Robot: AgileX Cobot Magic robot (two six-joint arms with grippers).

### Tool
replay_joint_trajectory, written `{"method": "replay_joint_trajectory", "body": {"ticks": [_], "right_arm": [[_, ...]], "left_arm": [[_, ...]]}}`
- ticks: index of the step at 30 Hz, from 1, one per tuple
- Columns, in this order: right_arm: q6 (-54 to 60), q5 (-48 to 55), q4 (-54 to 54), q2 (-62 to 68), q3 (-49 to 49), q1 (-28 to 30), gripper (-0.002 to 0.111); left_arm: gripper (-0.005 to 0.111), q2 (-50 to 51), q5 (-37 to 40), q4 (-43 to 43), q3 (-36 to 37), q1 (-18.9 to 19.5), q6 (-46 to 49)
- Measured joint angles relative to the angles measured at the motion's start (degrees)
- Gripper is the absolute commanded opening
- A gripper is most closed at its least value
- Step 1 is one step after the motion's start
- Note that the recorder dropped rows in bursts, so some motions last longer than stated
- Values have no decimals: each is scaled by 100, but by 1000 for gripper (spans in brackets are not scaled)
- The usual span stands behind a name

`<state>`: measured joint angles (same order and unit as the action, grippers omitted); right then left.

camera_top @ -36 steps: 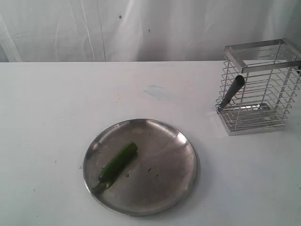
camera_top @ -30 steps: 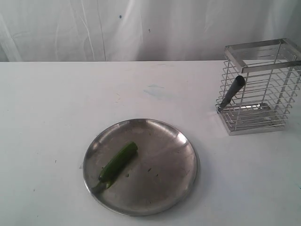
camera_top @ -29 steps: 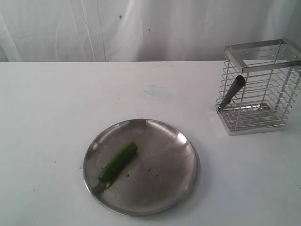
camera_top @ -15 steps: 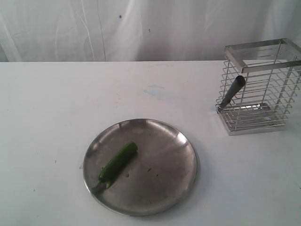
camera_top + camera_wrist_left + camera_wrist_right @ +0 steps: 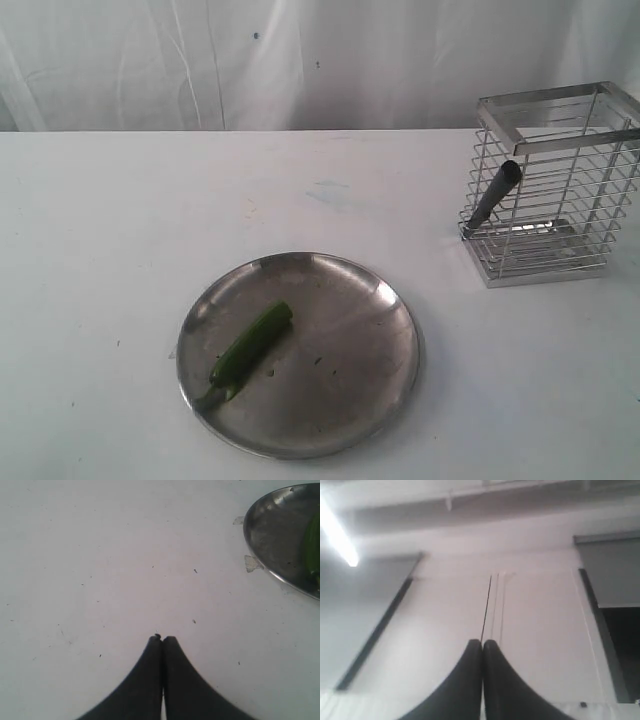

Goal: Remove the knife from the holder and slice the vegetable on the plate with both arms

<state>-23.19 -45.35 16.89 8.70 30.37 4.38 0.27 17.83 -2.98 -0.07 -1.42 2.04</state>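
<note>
On white table (image 5: 120,220): plate (image 5: 340,400), holder (image 5: 545,185); perhaps curtain (image 5: 300,60) behind.

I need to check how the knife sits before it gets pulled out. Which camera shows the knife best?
The exterior view: the knife leans in the holder, its dark handle poking out through the wire side. The left wrist view shows only the shut left claw, table and plate edge; the right wrist view shows the shut right claw against a wall. Neither shows the knife.
</note>
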Motion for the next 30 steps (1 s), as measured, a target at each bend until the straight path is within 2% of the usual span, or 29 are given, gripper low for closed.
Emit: {"method": "replay_joint_trajectory", "body": {"ticks": [3,9,13,17,20,24,26,30], "right_arm": [[0,1024,949,909,591,0,0],[-96,3630,1269,3410,805,0,0],[-646,5156,1218,5070,794,0,0],[-1277,6299,314,6096,774,0,0],[-395,6845,-721,6356,774,-89,0],[2112,7473,-2493,6282,952,-470,0],[2978,8006,-3126,6167,1179,-640,0],[3754,9103,-3715,5864,1814,-978,0]], "left_arm": [[0,0,0,0,0,0,0],[0,0,0,0,0,0,0],[0,0,0,0,0,0,0],[0,0,0,0,0,0,0],[0,0,0,0,0,0,0],[0,0,0,0,0,0,0],[0,0,0,0,0,0,0],[0,0,0,0,0,0,0]]}}
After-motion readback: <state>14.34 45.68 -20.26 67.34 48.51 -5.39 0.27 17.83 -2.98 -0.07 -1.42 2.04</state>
